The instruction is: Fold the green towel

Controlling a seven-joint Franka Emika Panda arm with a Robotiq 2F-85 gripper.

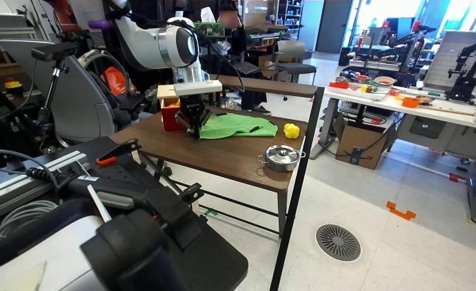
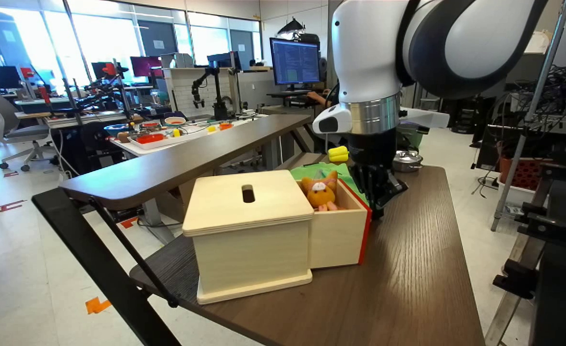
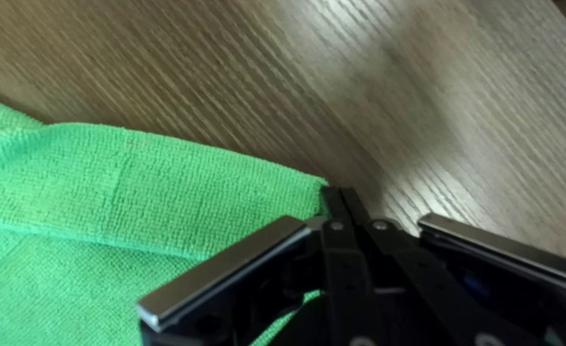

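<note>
The green towel (image 1: pixel 238 126) lies rumpled on the brown table, with dark marks or tags on it. In an exterior view it is mostly hidden behind the box and arm, with a strip showing (image 2: pixel 307 171). In the wrist view the towel (image 3: pixel 158 192) shows one layer lying over another on the left, ending in a corner at the fingertips. My gripper (image 3: pixel 341 190) is shut, its fingertips together at the towel's edge, low over the table. No cloth shows between the fingers. The gripper also shows in both exterior views (image 1: pixel 196 135) (image 2: pixel 378 209), pointing down beside the box.
A wooden box (image 2: pixel 249 259) with an open red-fronted drawer (image 1: pixel 171 117) stands close beside the gripper. An orange plush toy (image 2: pixel 321 194) is in the drawer. A yellow lobed object (image 1: pixel 291 131) and a lidded metal pot (image 1: pixel 281 159) stand beyond the towel. A raised shelf (image 2: pixel 191 149) runs along one table side.
</note>
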